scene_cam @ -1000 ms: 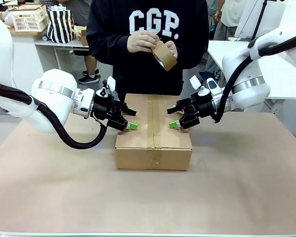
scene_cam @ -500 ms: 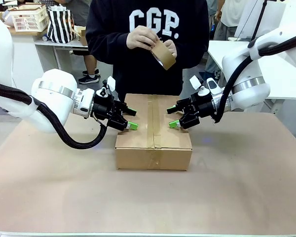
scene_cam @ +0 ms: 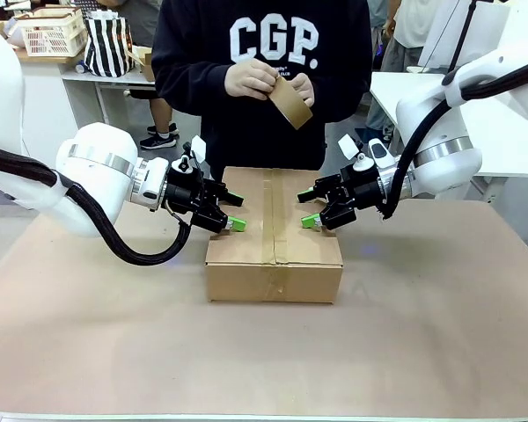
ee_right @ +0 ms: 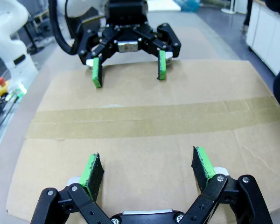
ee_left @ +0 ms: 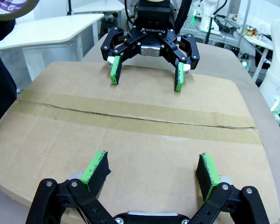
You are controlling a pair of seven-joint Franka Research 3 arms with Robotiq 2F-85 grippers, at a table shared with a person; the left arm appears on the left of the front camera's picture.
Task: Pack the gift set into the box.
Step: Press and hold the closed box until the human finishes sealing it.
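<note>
Status: the large plain brown corrugated cardboard box [scene_cam: 273, 237] sits mid-tabletop [scene_cam: 422, 343], between my two arms, with its flaps shut. A strip of brown tape [scene_cam: 270, 211] runs along the top seam and down the near face.

My left claw [scene_cam: 234, 221] is over the box's left top flap and my right claw [scene_cam: 309, 219] is over the right one, facing each other across the seam. Both claws are spread wide and grip nothing. The wrist views put the green pads low over the cardboard, either on it or just above. I can't tell if there is contact.

The person's hands [scene_cam: 251, 79] are at chest height, well above the box, working at a brown packing-tape roll [scene_cam: 290, 101], probably finding the free end.

My read is that packing is done and we're on the sealing step. I'm there to pin the flaps flat.

The next move calls for:
- keeping both claws apart, clear of the centre seam, so any fresh tape has a free lane
- pressing down evenly on both flaps, with no sideways push that would slide the box
- lifting straight up once the tape is on, not dragging across it
</note>
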